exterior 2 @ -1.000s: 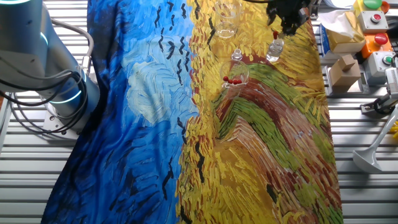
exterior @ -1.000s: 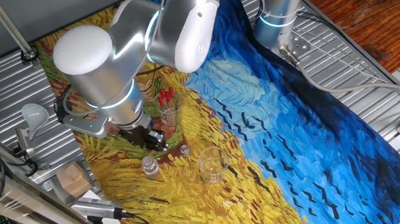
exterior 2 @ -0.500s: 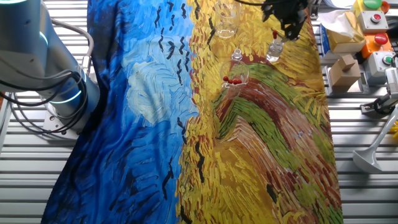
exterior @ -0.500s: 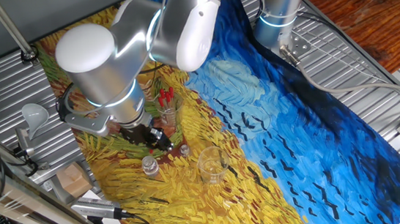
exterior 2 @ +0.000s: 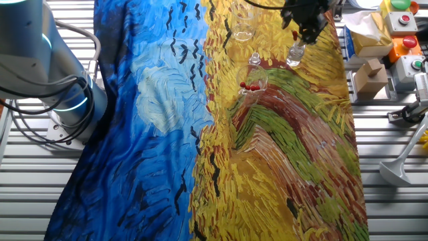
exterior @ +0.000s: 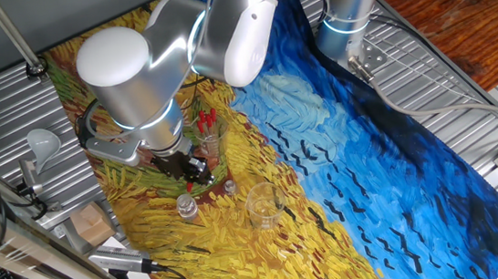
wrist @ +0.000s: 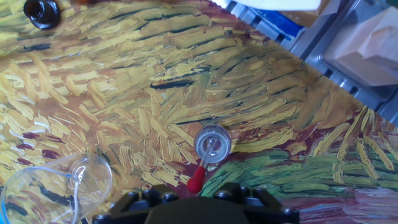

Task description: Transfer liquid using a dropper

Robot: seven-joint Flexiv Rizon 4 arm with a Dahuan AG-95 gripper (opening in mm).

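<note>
Gripper (exterior: 199, 172), black, two-fingered, on a silver arm: in one fixed view it hangs low over the painted cloth, closed on a slim clear dropper with a bright red rubber bulb (exterior: 213, 183); only a red speck shows at the fingertips. Just beside it stands a clear glass beaker (exterior: 208, 139) holding several more red-bulbed droppers (exterior: 205, 118). A small clear glass vial (exterior: 186, 207) stands below the gripper, a second small vial (exterior: 230, 187) to its right, and a wide clear glass beaker (exterior: 263, 206) nearer the camera. The cloth (exterior: 342, 149), a printed painting of yellow brush strokes beside swirling blue, covers a ribbed metal table (exterior: 426, 77).

The other fixed view: gripper (exterior 2: 304, 30) at the top edge, directly above the small vial (exterior 2: 295, 53); how far the fingers are parted cannot be told here. Spare droppers (exterior 2: 251, 86) show as red dots in their beaker. Cardboard box (exterior 2: 370, 77) off the cloth to the right.

Hand view: dark gripper housing (wrist: 198, 206) fills the bottom edge; the red bulb (wrist: 196, 180) pokes out from it, its clear stem reaching into the round mouth of the small vial (wrist: 212, 144). Wide beaker rim (wrist: 56, 190) at lower left; a dark round bottle mouth (wrist: 41, 12) at upper left.
</note>
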